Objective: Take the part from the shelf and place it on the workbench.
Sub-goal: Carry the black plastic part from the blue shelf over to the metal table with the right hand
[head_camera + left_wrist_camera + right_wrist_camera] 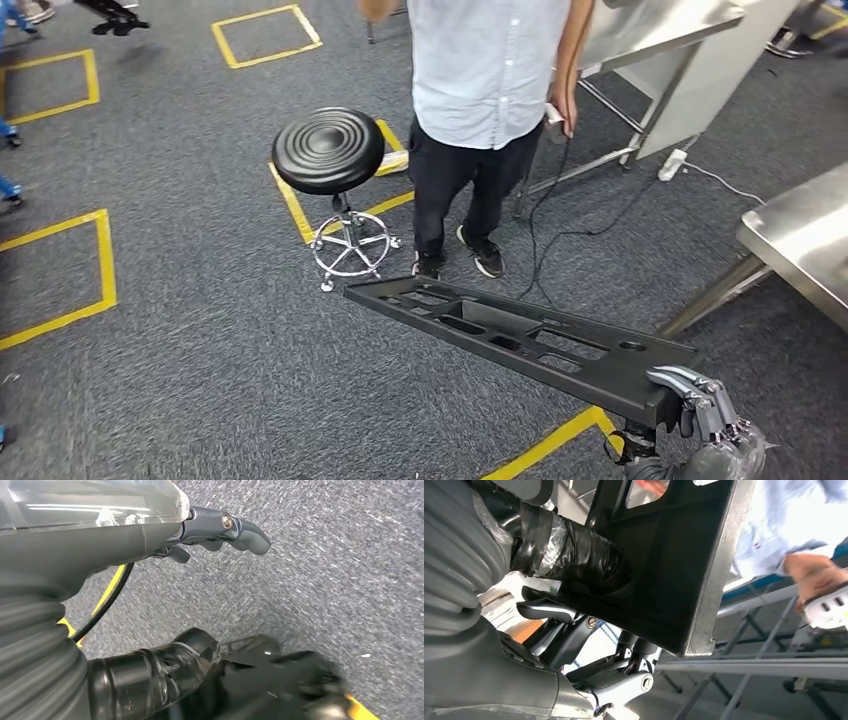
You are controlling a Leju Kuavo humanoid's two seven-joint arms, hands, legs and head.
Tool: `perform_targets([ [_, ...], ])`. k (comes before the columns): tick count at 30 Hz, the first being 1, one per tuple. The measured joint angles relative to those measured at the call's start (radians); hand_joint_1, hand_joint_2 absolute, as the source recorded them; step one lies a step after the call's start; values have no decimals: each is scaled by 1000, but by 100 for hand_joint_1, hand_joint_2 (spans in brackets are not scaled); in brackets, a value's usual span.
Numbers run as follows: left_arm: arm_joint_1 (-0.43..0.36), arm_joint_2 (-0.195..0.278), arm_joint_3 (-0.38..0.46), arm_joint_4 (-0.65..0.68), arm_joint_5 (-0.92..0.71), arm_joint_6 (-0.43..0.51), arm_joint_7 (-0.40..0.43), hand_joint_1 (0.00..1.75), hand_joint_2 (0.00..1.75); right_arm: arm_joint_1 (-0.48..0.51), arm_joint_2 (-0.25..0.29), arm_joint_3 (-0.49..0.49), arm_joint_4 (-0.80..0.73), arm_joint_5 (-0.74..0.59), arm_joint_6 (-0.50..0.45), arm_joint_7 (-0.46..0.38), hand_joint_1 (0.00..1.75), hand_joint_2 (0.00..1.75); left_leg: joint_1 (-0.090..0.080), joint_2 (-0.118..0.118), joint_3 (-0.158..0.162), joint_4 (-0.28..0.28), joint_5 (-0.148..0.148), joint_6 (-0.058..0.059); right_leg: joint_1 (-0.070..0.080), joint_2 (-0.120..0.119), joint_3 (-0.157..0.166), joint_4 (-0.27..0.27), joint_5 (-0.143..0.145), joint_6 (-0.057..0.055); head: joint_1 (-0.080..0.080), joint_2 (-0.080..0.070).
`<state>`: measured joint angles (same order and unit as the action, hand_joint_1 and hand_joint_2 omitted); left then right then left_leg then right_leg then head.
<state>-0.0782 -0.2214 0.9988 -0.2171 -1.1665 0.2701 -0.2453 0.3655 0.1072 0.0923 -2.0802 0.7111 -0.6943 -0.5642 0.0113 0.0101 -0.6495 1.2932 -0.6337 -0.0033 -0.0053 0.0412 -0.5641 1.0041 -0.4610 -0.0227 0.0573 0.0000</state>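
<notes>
A: Floor: grey carpet (pixel 200 360), marked with yellow tape squares (pixel 60 270). Tape squares counted?

B: Five in the head view, some cut by the frame edge; a further yellow strip (pixel 555 440) nearest, under the part.

A: Nearest item?

B: Right hand (pixel 705 405), bottom right corner, fingers clamped over the near end of the part (pixel 520 340), thumb wrapped in black tape pressed against the underside in the right wrist view.

A: Part, description?

B: One. Long, flat, black tray-like frame, matte, with ribbed rectangular cut-outs along its length and one round hole near the held end. Held in the air above the carpet, roughly level, reaching away to the left toward the stool.

A: Left hand?

B: Left hand (pixel 220 530) hanging over carpet, holding nothing; fingers seen loosely curled, whether apart or together cannot tell.

A: Beyond the part?

B: One round black stool (pixel 330 150) on a chrome base, just past the far end. Beside it one person (pixel 485 110), pale shirt, dark trousers, small device in hand, black cable (pixel 545 230) trailing to the floor.

A: Right side and far?

B: Two steel tables: one (pixel 800 240) at the right edge, one (pixel 660 30) further back. One white power strip (pixel 672 165) on the floor between.
</notes>
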Motion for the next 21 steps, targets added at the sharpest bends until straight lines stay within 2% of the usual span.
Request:
perform_targets([
  [1, 1, 1, 0, 0, 1, 0, 0, 0, 175, 0, 0, 0, 0, 0, 0, 0, 175, 175, 0, -2, 6, -25, 29, 0, 0, 15, 1, 2, -1, 1, 0, 0],
  [2, 2, 1, 1, 0, 1, 0, 0, 0, 175, 0, 0, 0, 0, 0, 0, 0, 175, 175, 1, -9, 28, -83, 70, 1, -1, 29, 1, 6, -3, 4, 0, 0],
  [3, 3, 2, 1, 0, 1, -1, -1, 0, 175, 0, 0, 0, 0, 0, 0, 0, 175, 175, 3, -31, 54, -151, 104, 3, -1, 42, 0, 11, -6, 8, 0, 0],
  [4, 3, 2, 1, 0, 2, -2, -3, 0, 175, -1, 0, 0, 0, 0, 0, 0, 175, 175, 5, -52, 75, -208, 127, 5, 0, 54, -4, 20, -10, 14, 0, 0],
  [6, 0, 3, 1, 0, 2, -7, -8, 0, 175, 0, 0, 0, 0, 0, 0, 0, 175, 175, 6, -80, 94, -257, 136, 12, 0, 73, -15, 30, -14, 25, 1, 0],
  [8, -3, 3, 1, 0, 3, -11, -15, 0, 175, 1, 0, 0, 0, 1, 0, 2, 175, 175, 3, -61, 96, -261, 138, 24, -4, 89, -22, 31, -13, 36, 1, 0],
  [9, -3, 3, 1, 0, 3, -13, -20, 0, 175, 2, 0, 0, 0, 1, 0, 3, 175, 175, 4, -50, 97, -264, 140, 31, -4, 79, -26, 38, -17, 41, 1, 0],
  [10, -3, 3, 1, 0, 4, -15, -26, 0, 175, 1, 0, 0, 0, 1, 0, 5, 175, 175, 6, -38, 98, -267, 142, 37, -4, 57, -37, 60, -30, 46, 2, 0],
  [12, -2, 4, 1, 0, 5, -20, -36, 0, 175, 0, 0, 0, 0, 2, 0, 7, 175, 175, 6, -13, 99, -270, 142, 44, -2, -2, -84, 157, -83, 55, 5, 0],
  [13, 0, 4, 1, 0, 5, -22, -39, 0, 175, -1, 0, 0, 0, 3, 0, 8, 175, 175, 5, 1, 100, -270, 140, 46, -4, -19, -117, 221, -111, 58, 5, 0],
  [14, 1, 4, 2, 0, 5, -24, -41, 0, 175, 0, -1, 0, 1, 3, 0, 9, 175, 175, 4, 15, 100, -270, 138, 47, -6, -27, -144, 272, -127, 61, 5, 0],
  [15, 2, 5, 2, 0, 6, -26, -43, 0, 175, 0, -1, 0, 2, 4, 0, 10, 175, 175, 3, 28, 102, -270, 136, 47, -7, -31, -157, 294, -125, 62, 5, 0],
  [16, 2, 5, 2, 0, 6, -27, -45, 0, 175, 1, -1, 0, 2, 4, 0, 13, 175, 175, 3, 41, 105, -269, 133, 47, -8, -34, -151, 280, -104, 61, 5, 0],
  [17, 2, 4, 2, 0, 6, -27, -46, 0, 175, 2, -1, 0, 3, 5, 0, 15, 175, 175, 2, 53, 109, -270, 129, 45, -7, -41, -127, 231, -70, 57, 5, 0],
  [19, 1, 3, 2, 0, 5, -28, -49, 0, 175, 2, -1, 0, 3, 5, 0, 18, 175, 175, -1, 74, 120, -270, 121, 39, 4, -85, -61, 100, -16, 41, 5, 0],
  [20, 1, 3, 2, 0, 5, -28, -50, 0, 175, 2, -1, 0, 3, 4, 0, 19, 175, 175, -3, 84, 124, -270, 117, 35, 11, -104, -40, 56, -5, 33, 5, 0],
  [21, 1, 2, 2, 0, 5, -29, -51, 0, 175, 3, -1, 0, 3, 4, 0, 20, 175, 175, -5, 94, 128, -271, 114, 30, 18, -117, -31, 35, -5, 26, 5, 0],
])
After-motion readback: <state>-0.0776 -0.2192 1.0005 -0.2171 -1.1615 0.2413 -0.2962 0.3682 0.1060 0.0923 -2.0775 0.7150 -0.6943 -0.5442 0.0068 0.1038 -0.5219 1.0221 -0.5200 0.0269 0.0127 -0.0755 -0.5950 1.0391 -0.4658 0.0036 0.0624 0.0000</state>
